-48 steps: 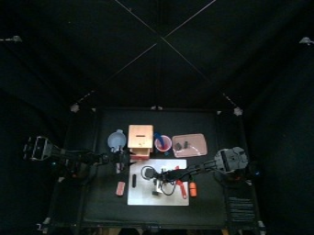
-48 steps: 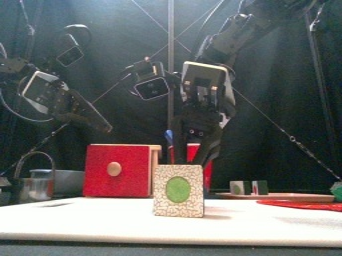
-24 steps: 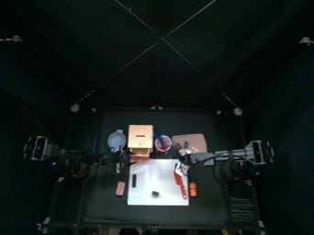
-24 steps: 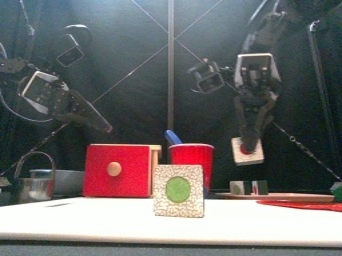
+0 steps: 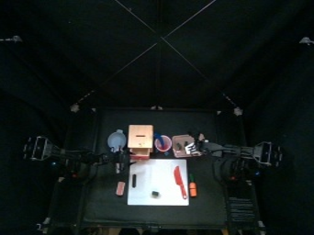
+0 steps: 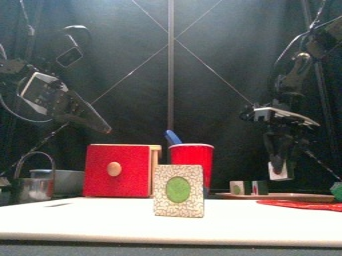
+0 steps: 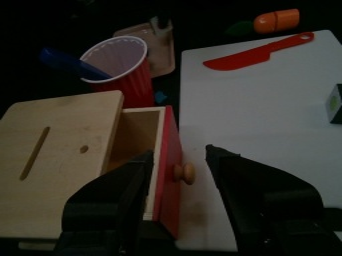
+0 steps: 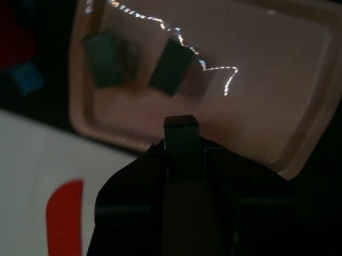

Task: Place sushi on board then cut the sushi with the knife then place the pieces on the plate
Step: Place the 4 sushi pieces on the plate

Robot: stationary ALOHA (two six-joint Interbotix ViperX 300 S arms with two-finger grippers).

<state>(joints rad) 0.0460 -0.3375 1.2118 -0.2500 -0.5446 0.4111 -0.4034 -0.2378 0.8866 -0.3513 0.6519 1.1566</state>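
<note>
Sushi piece lies on the board near its 6 o'clock edge in the top view, with the red knife toward the 3 o'clock edge. The right end effector hangs over the tray at the board's 1 o'clock. The left end effector rests at its 10 o'clock.

Front view: the right end effector is clamped on a second piece above the tray, where two pieces stand.

Left wrist view: jaws apart over the box.

Right wrist view: jaws closed on the second piece.

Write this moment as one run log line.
step: plating | right gripper: shut on sushi piece over pink tray | tray: two pieces | board: one piece, red knife | left gripper: open, resting
</note>
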